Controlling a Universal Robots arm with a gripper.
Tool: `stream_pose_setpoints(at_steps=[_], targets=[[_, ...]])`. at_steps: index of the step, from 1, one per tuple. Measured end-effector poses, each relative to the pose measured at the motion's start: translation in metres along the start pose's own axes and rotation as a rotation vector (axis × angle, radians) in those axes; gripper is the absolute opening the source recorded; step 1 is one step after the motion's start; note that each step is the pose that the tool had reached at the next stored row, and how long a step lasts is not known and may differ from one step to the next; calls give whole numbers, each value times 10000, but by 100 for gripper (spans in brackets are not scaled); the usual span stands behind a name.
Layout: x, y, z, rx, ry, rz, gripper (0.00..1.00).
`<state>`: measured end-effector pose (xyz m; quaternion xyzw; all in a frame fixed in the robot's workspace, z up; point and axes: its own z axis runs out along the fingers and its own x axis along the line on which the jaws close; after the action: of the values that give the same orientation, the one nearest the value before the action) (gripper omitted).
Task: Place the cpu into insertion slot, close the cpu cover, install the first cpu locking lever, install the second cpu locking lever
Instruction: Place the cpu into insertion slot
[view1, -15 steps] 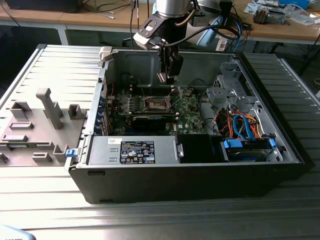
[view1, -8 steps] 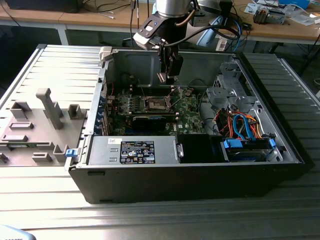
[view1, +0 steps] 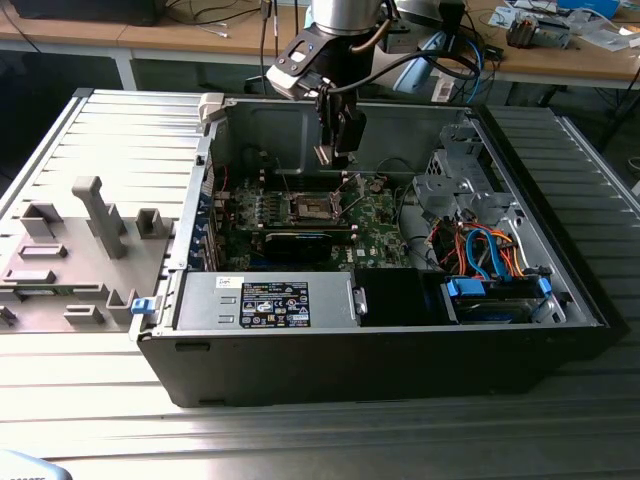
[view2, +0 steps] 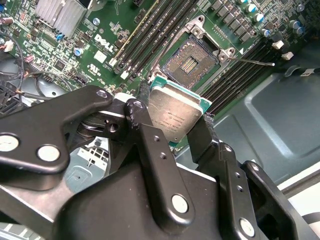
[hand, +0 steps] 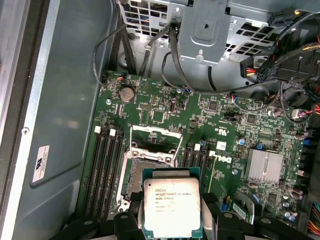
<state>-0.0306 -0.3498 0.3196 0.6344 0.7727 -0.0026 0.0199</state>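
gripper (view2: 175, 119): fingers (view2: 146, 131) part open, clamped on two opposite edges of cpu (view2: 174, 113)
cpu: level, metal top faces both wrist views, up in the air, touches only the fingers
slot (hand: 141, 176): on board (hand: 165, 107) under cpu, apart from it, contacts bare
cover (hand: 155, 131): stands open on slot's side away from gripper
lever (view2: 252, 61): thin wire, sticks out free beside slot
edges: memory slots (hand: 105, 165) just beside slot on both sides
room: exterior view, gripper hangs over board inside open case (view1: 300, 360), back wall (view1: 270, 130) near
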Motion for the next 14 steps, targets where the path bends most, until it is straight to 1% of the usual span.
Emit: stream_pose_setpoints(at_steps=[2,4,14], targets=[[0,0,1,0,0,10,55],[0,1,5,3,-2,107,55],[0,0,6,5,-3,151,55]])
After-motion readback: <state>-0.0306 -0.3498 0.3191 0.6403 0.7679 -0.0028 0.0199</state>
